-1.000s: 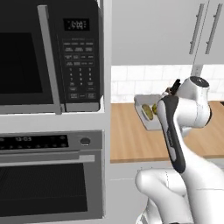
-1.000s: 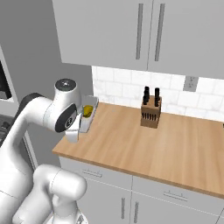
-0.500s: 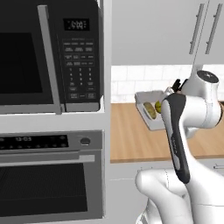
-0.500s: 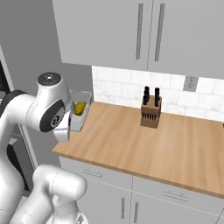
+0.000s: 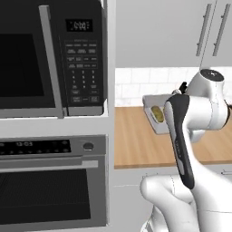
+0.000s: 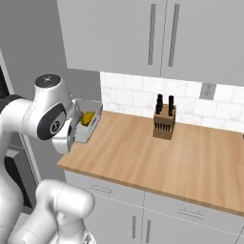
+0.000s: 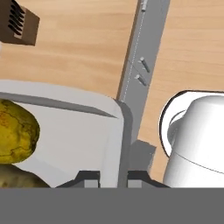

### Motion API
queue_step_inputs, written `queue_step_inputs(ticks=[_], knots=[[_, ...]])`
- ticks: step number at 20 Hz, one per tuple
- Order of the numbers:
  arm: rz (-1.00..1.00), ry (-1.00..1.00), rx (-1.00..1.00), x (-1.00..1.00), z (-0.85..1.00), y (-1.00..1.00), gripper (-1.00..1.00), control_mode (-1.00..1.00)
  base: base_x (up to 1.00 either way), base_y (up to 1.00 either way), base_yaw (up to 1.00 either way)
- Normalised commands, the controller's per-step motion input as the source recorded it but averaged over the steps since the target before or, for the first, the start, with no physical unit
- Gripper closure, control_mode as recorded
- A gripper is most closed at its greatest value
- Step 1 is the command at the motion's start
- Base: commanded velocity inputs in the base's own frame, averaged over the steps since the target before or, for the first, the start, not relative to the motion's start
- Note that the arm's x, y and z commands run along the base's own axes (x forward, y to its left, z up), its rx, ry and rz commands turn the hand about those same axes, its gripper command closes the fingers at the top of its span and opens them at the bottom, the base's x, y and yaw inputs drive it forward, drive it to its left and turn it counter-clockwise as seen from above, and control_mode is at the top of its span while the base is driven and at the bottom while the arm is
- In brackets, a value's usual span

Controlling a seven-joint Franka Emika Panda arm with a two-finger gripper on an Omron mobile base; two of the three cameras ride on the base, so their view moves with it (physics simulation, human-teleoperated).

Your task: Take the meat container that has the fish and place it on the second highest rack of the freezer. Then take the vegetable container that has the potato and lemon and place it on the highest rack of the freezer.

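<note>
Right now I have the hand (image 7: 114, 175) pinched narrow on the rim of the vegetable container (image 7: 87, 127), one finger inside the wall and one outside, and I judge the tray is carried clear of the tabletop (image 6: 157, 152), since from the hand camera I can see past its edge to the wood and the drawer fronts (image 7: 140, 52) far beyond it. Just inside the wall from my fingers sits the lemon (image 7: 15, 131), with the potato (image 7: 13, 180) beside it nearer the hand; in the right base view the tray (image 6: 88, 125) hangs close by the arm's wrist with a yellow spot showing in it. My worry is the grip: I hold one wall only, so the tray could pivot about the fingers, tip, and roll the produce out if I swing fast. The knife block (image 6: 164, 125) stands well apart, so that side is open. Toward the microwave (image 5: 54, 59) and oven (image 5: 52, 181) column room is tighter, and I cannot see the freezer from here.
</note>
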Motion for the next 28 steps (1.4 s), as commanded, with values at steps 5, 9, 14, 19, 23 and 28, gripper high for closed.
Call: queue_step_inputs(ticks=[5, 9, 14, 19, 23, 28], knots=[[-0.09, 0.0, 0.0, 0.0, 0.0, -0.03, 1.0, -1.0, 0.0, 0.0, 0.0], [0.0, 0.0, 0.0, 0.0, 0.0, -0.05, 1.0, -1.0, 0.0, 0.0, 0.0], [0.0, 0.0, 0.0, -0.04, 0.0, -0.01, 1.0, 1.0, -0.42, -0.11, 0.0], [0.0, 0.0, 0.0, 0.0, 0.0, 0.0, 1.0, 1.0, -1.0, -0.13, 0.08], [0.0, 0.0, 0.0, 0.0, 0.0, 0.0, 1.0, 1.0, -0.86, 0.0, 0.77], [0.0, 0.0, 0.0, 0.0, 0.0, 0.0, 1.0, 1.0, -0.28, 0.0, 1.0]])
